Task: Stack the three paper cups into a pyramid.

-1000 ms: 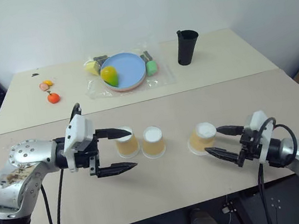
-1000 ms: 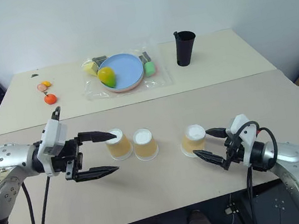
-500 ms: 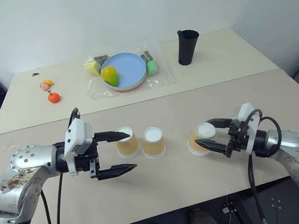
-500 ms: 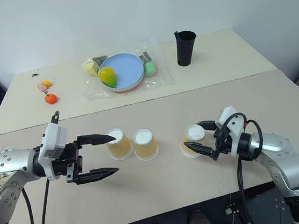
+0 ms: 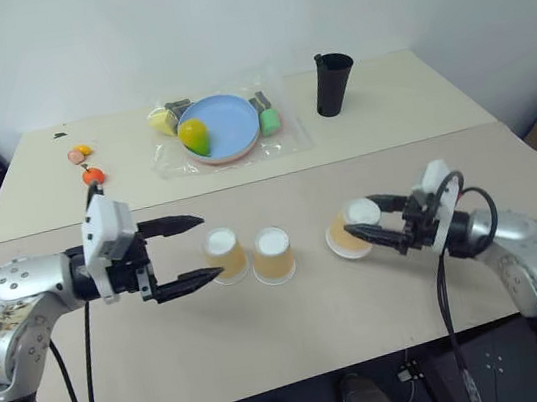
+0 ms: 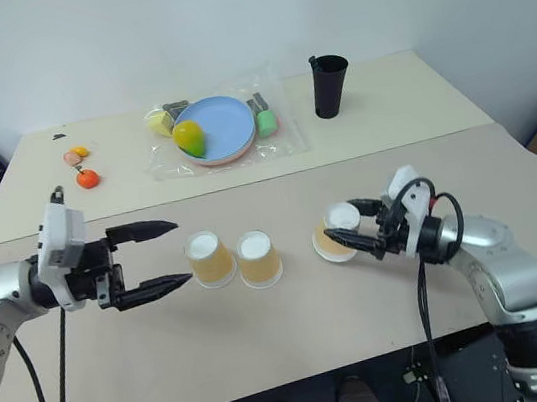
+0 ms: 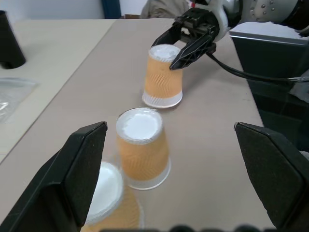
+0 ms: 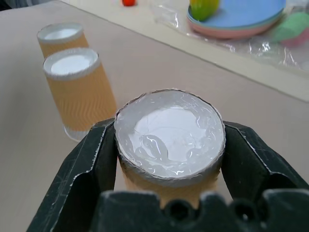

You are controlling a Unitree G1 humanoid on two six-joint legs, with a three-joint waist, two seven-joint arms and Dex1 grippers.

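Paper cup (image 5: 352, 230) clamped by right gripper (image 5: 377, 220) for stacking | two cups (image 5: 249, 255) together as base | left gripper (image 5: 191, 252) wide open, empty.

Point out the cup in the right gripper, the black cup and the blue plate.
cup in the right gripper (image 8: 169, 128): right wrist view, on its white upturned base.
black cup (image 5: 333, 90): left eye view, on its side wall.
blue plate (image 5: 232, 121): left eye view, on a bare part of its surface.
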